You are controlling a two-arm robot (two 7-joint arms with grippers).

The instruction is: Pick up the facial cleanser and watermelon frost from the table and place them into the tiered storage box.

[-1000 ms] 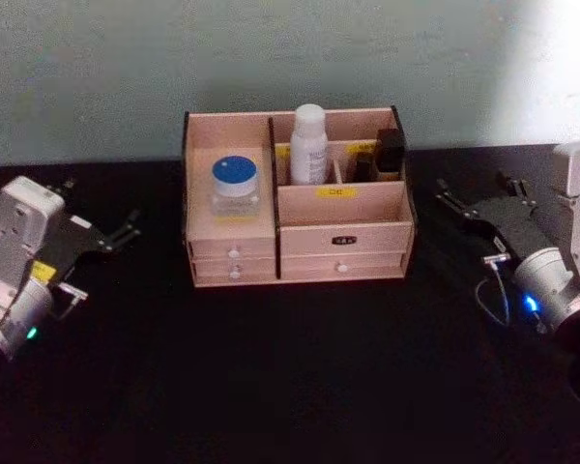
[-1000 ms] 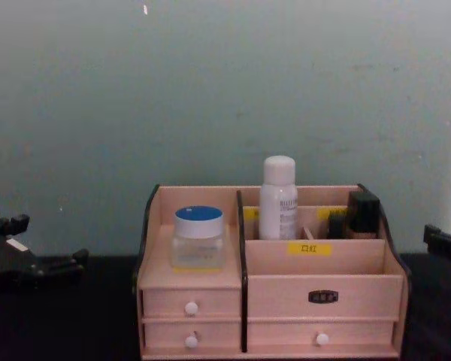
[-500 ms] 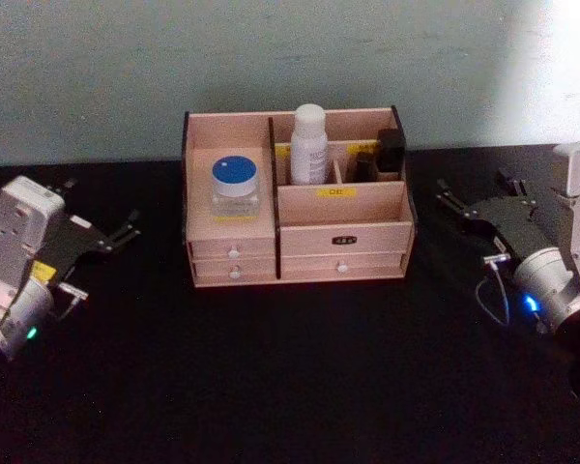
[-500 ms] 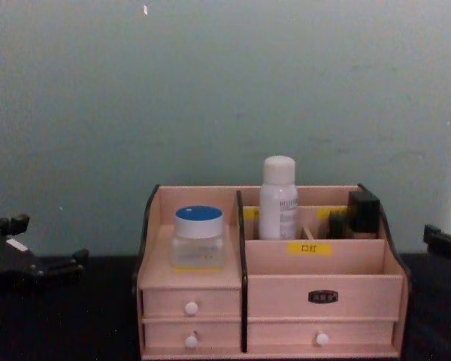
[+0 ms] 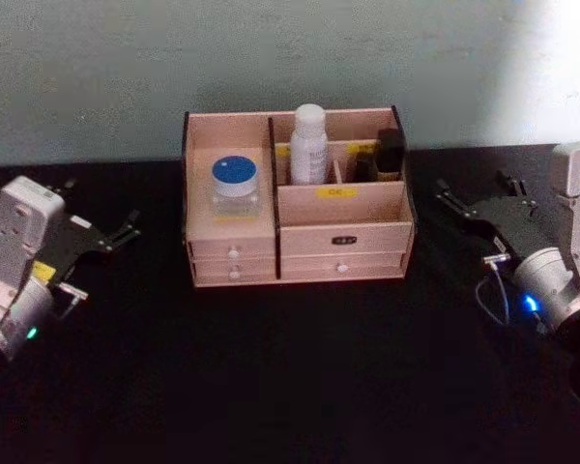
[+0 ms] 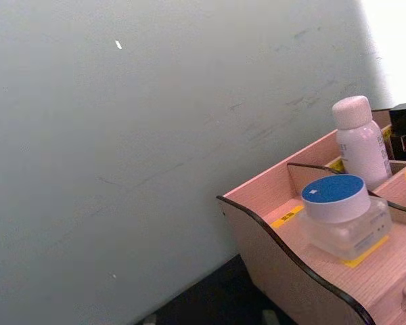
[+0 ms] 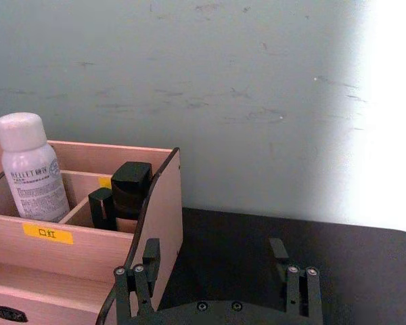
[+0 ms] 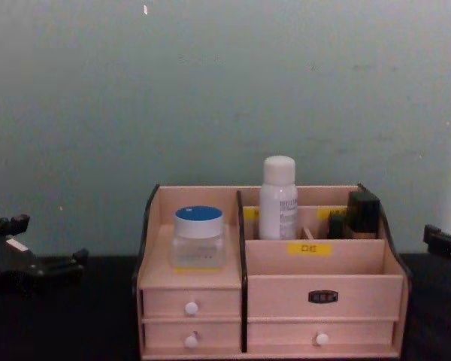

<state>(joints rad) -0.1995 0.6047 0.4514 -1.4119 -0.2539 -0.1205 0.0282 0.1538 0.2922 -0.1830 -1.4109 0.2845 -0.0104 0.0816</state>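
The tiered storage box (image 5: 367, 232) stands at the back middle of the black table. The facial cleanser (image 5: 308, 145) stands upright in its rear compartment. On the box's left shelf sits the watermelon frost (image 5: 235, 184), blue lid up. My left gripper (image 5: 101, 208) hovers open above the table left of the box, holding nothing. My right gripper (image 5: 474, 188) hovers open to the right of the box, also holding nothing. In the right wrist view the right gripper (image 7: 216, 274) shows bare fingers (image 7: 132, 284) beside the box's side wall (image 7: 164, 203).
Dark cosmetic items (image 5: 389, 153) fill the box's rear right compartment. The box has small drawers with white knobs (image 8: 191, 307) in front. A pale green wall (image 8: 225, 90) rises right behind the box. Bare black table (image 5: 290, 367) spreads in front.
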